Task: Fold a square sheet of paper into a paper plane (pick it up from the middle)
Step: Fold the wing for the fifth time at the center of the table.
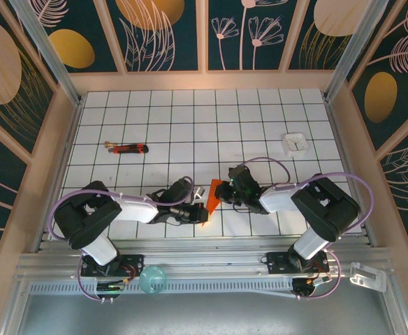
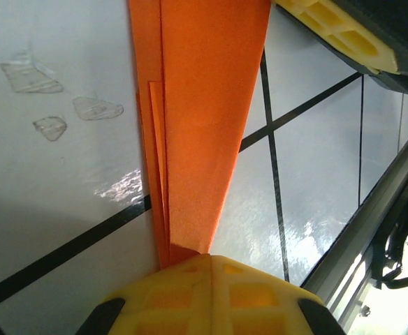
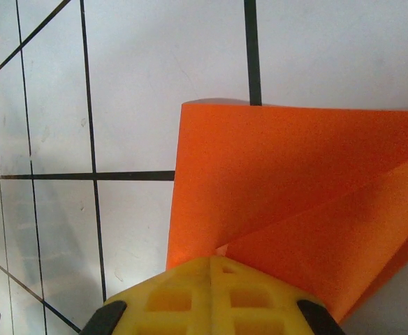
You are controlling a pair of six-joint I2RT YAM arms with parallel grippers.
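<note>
- Paper (image 1: pixel 209 202) sits close to the near edge of the table (image 1: pixel 190 112), about mid-width, pinched between the two grippers.
- From the top camera it looks to stand on edge or tilted rather than flat; can't tell if any part touches the table.
- Left gripper (image 1: pixel 194 204): fingers shut tight on the paper. In the left wrist view the yellow pads (image 2: pixel 211 286) clamp a narrow end where the paper (image 2: pixel 204 105) tapers down to them, with several stacked layers along its left side.
- Right gripper (image 1: pixel 225 192): fingers also shut on the paper. In the right wrist view the pads (image 3: pixel 214 286) bite one edge of the paper (image 3: pixel 295 195), and a diagonal flap lies over a broader layer.
- Tool (image 1: pixel 128 148) lies toward the far left of the table, white square (image 1: pixel 296 143) toward the far right; both well apart from the grippers.
- Step, my read: mid-fold. Creases already in, shape narrowing at one end, wings not finished.
- Next move likely calls for one gripper to keep the layers pinned while the other lets go and regrips a free edge to fold it over; layers could slip or fan out if both loosen at once.
</note>
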